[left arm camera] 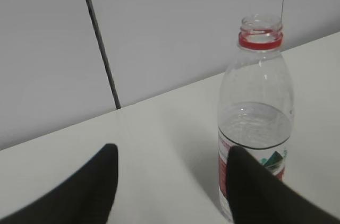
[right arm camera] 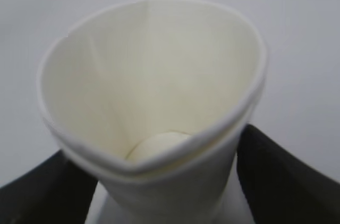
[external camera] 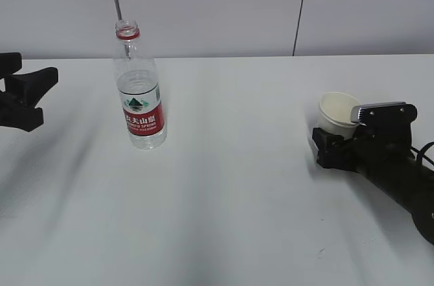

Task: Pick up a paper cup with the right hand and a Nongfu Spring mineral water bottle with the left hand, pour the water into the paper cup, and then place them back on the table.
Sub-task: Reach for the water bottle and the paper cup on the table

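The Nongfu Spring bottle (external camera: 139,96) stands upright and uncapped on the white table (external camera: 230,184), left of centre, about half full of water (left arm camera: 256,123). My left gripper (external camera: 46,99) is open at the far left edge, apart from the bottle. In the left wrist view the bottle (left arm camera: 257,86) stands just beyond my right fingertip (left arm camera: 241,176), outside the left gripper's (left arm camera: 170,187) gap. My right gripper (external camera: 331,142) is open around the paper cup (external camera: 337,113) at the right. In the right wrist view the cup (right arm camera: 154,107) is empty, its rim round and unsqueezed between the open fingers (right arm camera: 276,176).
A grey panelled wall (external camera: 217,1) with two dark vertical seams runs behind the table's far edge. Bare tabletop lies between the bottle and the cup.
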You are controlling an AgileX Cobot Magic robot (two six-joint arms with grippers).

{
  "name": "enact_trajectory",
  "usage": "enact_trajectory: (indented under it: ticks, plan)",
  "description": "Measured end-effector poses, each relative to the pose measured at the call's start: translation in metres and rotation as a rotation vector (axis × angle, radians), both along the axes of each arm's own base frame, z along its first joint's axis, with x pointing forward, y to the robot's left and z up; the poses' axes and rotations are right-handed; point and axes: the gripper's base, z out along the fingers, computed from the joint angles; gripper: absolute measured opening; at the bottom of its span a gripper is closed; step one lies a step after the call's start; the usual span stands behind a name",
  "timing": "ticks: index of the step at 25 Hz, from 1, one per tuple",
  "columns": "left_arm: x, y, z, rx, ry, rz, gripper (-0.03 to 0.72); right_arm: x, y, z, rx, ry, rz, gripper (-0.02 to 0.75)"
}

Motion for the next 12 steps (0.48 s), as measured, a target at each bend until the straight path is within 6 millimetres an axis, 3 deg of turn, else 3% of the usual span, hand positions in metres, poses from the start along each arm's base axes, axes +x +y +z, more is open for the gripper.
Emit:
enact_trajectory:
  ticks: [6, 12]
  plan:
    - [0.0000, 0.0000, 0.0000, 0.000, 0.000, 0.000, 0.407, 0.0000, 0.0000, -0.0004, 0.000, 0.001, 0.000, 0.588]
    - [0.0000, 0.0000, 0.0000, 0.001, 0.000, -0.001, 0.407, 0.0000, 0.0000, -0.0004, 0.000, 0.001, 0.000, 0.514]
